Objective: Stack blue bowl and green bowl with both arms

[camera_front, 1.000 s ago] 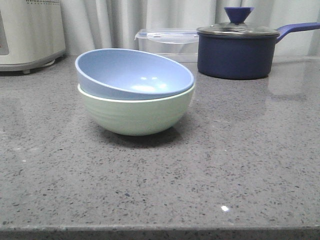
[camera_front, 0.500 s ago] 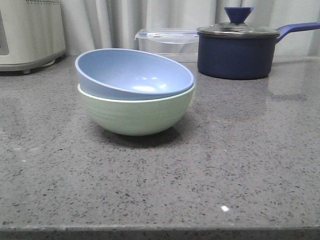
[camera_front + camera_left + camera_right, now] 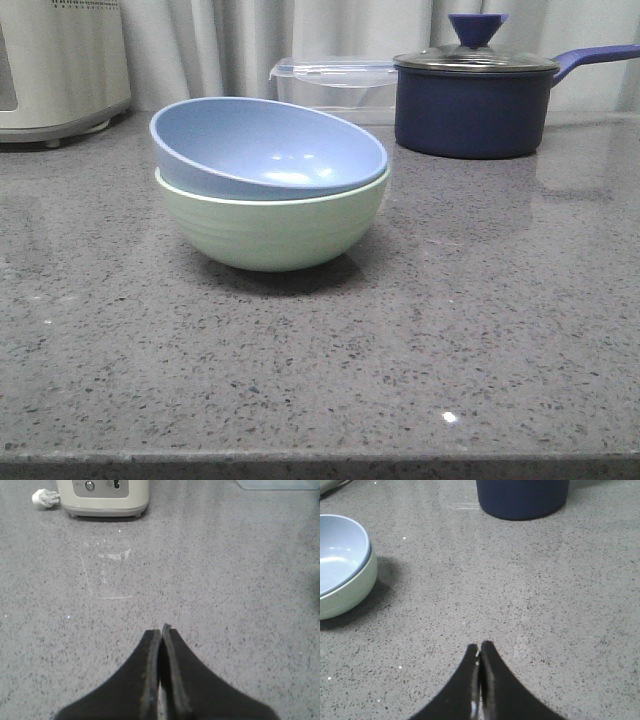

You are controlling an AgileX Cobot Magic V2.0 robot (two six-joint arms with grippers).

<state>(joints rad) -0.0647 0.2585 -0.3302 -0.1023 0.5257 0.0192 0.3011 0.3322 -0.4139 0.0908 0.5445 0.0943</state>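
Observation:
The blue bowl point(image 3: 265, 150) sits tilted inside the green bowl point(image 3: 275, 230) on the grey stone counter, left of centre in the front view. Both also show in the right wrist view, the blue bowl point(image 3: 337, 550) nested in the green bowl point(image 3: 350, 592). My left gripper point(image 3: 161, 630) is shut and empty over bare counter, with no bowl in its view. My right gripper point(image 3: 480, 647) is shut and empty over bare counter, apart from the bowls. Neither arm shows in the front view.
A dark navy lidded saucepan point(image 3: 475, 100) stands at the back right, its handle pointing right. A clear lidded container point(image 3: 335, 85) stands behind the bowls. A white appliance point(image 3: 60, 65) stands at the back left, also in the left wrist view point(image 3: 102, 497).

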